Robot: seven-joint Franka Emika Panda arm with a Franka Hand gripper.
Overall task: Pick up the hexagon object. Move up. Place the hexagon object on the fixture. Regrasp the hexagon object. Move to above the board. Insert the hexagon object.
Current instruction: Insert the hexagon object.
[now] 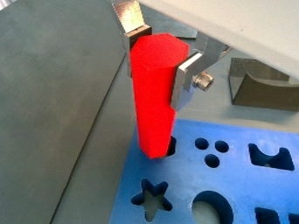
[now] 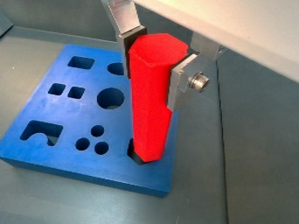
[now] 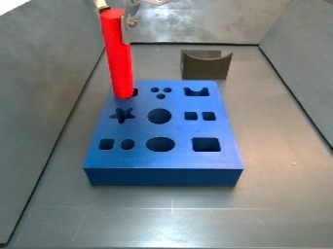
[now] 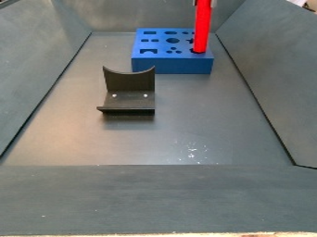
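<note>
The hexagon object (image 1: 152, 105) (image 2: 149, 114) is a bright red-orange bar held upright, with my gripper (image 1: 160, 57) (image 2: 155, 61) shut on its upper end. One silver finger presses on each of two opposite faces. Its lower end is over the edge of a cut-out at a corner of the blue board (image 1: 233, 188) (image 2: 117, 171). Both side views show the hexagon object (image 3: 120, 58) (image 4: 201, 28) upright over the board (image 3: 163, 175) (image 4: 173, 63), and one shows the gripper (image 3: 111, 12) at its top. The dark fixture (image 3: 204, 65) (image 4: 126, 91) (image 1: 263, 87) stands on the floor apart from the board.
The board has other cut-outs, among them a star (image 3: 124, 116) beside the bar and a large circle (image 3: 159, 116). Sloping grey walls (image 3: 58, 88) enclose the dark floor (image 4: 161, 139) on all sides.
</note>
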